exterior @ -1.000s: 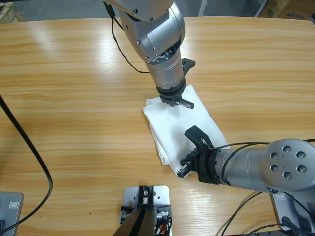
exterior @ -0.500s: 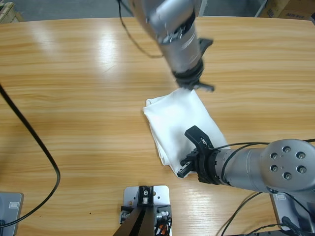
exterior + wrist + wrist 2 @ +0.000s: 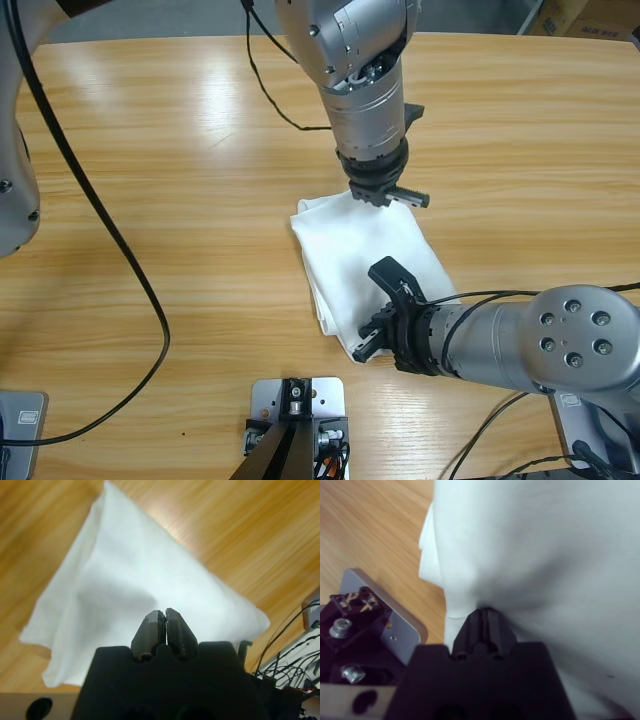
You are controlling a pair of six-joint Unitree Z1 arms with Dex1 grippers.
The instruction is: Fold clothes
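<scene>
The clothes are one white T-shirt (image 3: 360, 245), folded into a small rectangle on the wooden table (image 3: 150, 160). My left gripper (image 3: 388, 195) comes down from the top and hangs above the shirt's far edge. In the left wrist view its jaws (image 3: 162, 615) are shut with nothing between them, over the folded T-shirt (image 3: 140, 570). My right gripper (image 3: 368, 345) reaches in from the lower right to the shirt's near corner. In the right wrist view its jaws (image 3: 484, 614) are shut, and the T-shirt (image 3: 535, 545) puckers around their tips.
A black cable (image 3: 100, 230) loops across the left half of the table. More cables (image 3: 295, 645) show past the shirt in the left wrist view. Bare wood lies on every side of the shirt.
The left gripper lifted off the shirt toward the far right, and now hangs above its far edge. The right gripper edged slightly left at the near corner.
</scene>
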